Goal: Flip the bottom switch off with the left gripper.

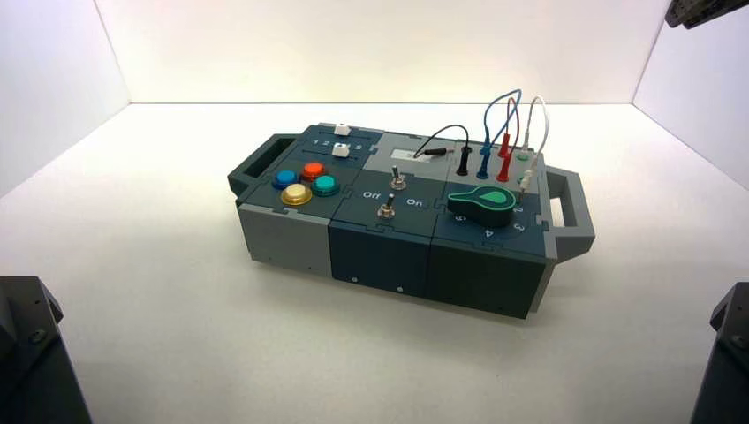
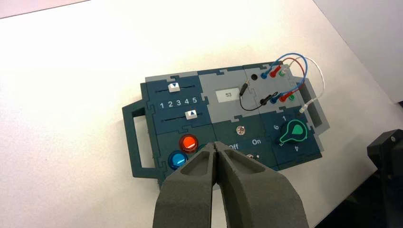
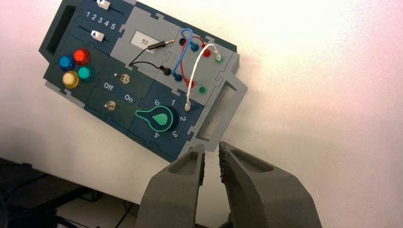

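The box (image 1: 291, 238) stands in the middle of the table, with two small metal toggle switches in its dark centre panel between the words Off and On. The bottom switch (image 1: 386, 210) is the one nearer the front edge; it also shows as the bottom switch (image 3: 110, 105) in the right wrist view. My left gripper (image 2: 216, 145) hangs above the box's front edge, shut with its fingertips touching and nothing between them. Its tip lies over the buttons' corner, and one finger partly covers the bottom switch (image 2: 249, 155). My right gripper (image 3: 212, 151) stays off the box's handle end, partly open with a clear gap and holding nothing.
On the box are four round buttons (image 1: 298, 194), two white sliders (image 1: 340, 151), a small display (image 2: 228, 95) reading 53, a green knob (image 1: 482, 202) and looped wires (image 1: 503, 124) plugged into sockets. Handles (image 1: 565, 212) stick out at both ends. Dark arm bases (image 1: 26, 353) fill the lower corners.
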Robot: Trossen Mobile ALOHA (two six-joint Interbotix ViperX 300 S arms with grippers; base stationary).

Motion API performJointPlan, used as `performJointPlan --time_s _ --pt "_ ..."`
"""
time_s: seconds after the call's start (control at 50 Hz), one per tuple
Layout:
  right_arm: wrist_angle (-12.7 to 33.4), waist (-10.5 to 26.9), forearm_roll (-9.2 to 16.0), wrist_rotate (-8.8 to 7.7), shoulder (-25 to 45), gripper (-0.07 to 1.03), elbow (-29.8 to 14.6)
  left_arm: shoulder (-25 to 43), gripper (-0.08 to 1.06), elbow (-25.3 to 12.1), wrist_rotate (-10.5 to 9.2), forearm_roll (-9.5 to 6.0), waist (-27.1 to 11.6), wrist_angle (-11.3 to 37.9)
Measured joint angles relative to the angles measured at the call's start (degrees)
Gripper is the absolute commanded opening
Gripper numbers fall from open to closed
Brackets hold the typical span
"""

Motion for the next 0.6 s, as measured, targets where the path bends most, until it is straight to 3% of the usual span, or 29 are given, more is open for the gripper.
performJointPlan --time_s 0.38,0.6 --pt "-0.2 0.0 0.1 0.00 0.1 0.20 0.0 0.0 -0.03 0.0 0.00 0.00 0.0 -0.1" --pt "-1.3 0.0 0.0 0.00 4.0 0.21 -0.7 2.2 -0.03 -0.1 0.79 0.00 -0.4 0.0"
